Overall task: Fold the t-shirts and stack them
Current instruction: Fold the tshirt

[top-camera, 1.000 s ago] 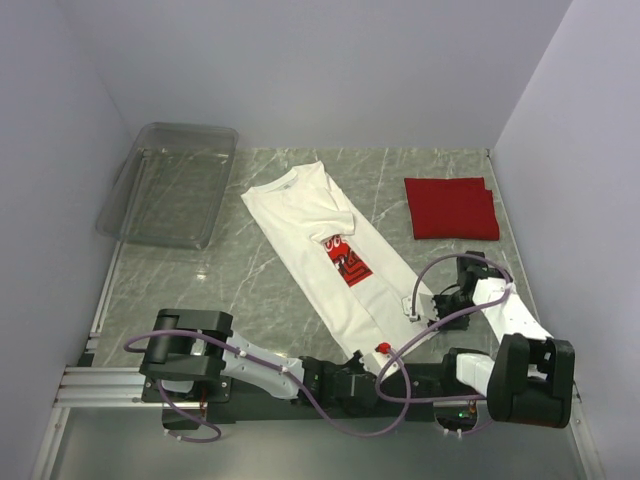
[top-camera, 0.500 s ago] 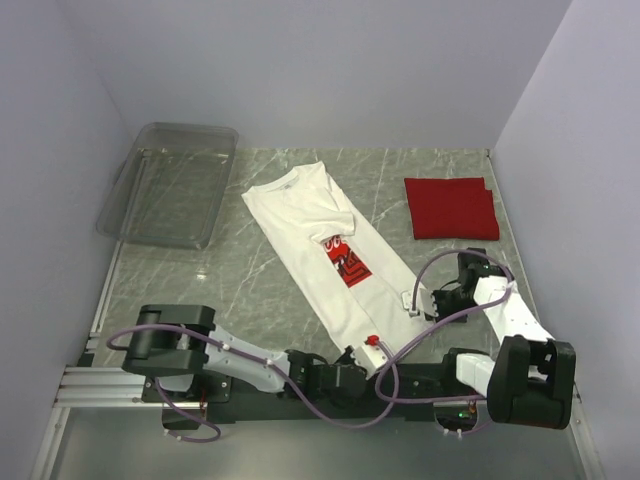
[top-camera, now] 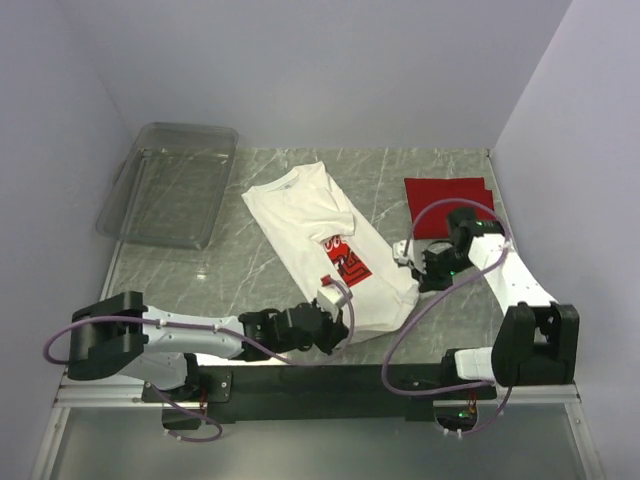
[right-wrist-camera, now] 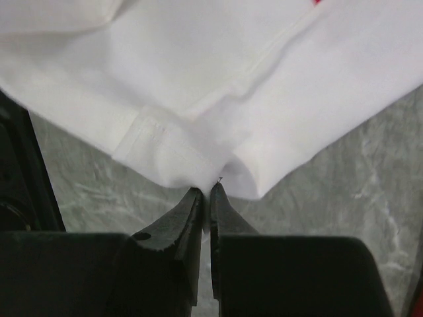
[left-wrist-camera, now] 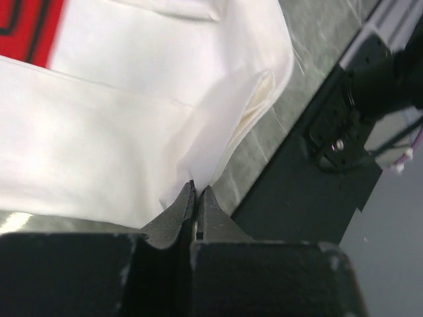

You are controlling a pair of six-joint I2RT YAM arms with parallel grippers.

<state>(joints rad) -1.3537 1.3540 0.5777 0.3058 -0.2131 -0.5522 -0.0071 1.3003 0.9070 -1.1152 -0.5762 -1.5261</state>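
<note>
White t-shirt (top-camera: 320, 215) hem carried forward, pinches shown wrist-side

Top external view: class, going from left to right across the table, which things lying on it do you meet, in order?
clear plastic bin → white t-shirt → red t-shirt

Right pincer (right-wrist-camera: 205, 191) at 6 o'clock, its dark jaws drawn almost together on a bunched edge of the white t-shirt (right-wrist-camera: 218, 72) — a stitched hem (right-wrist-camera: 149, 132) shows just toward 10 o'clock of the grip. Cloth fills the upper field; the grey marbled table (right-wrist-camera: 344, 198) shows at 4 and 8 o'clock.
</note>
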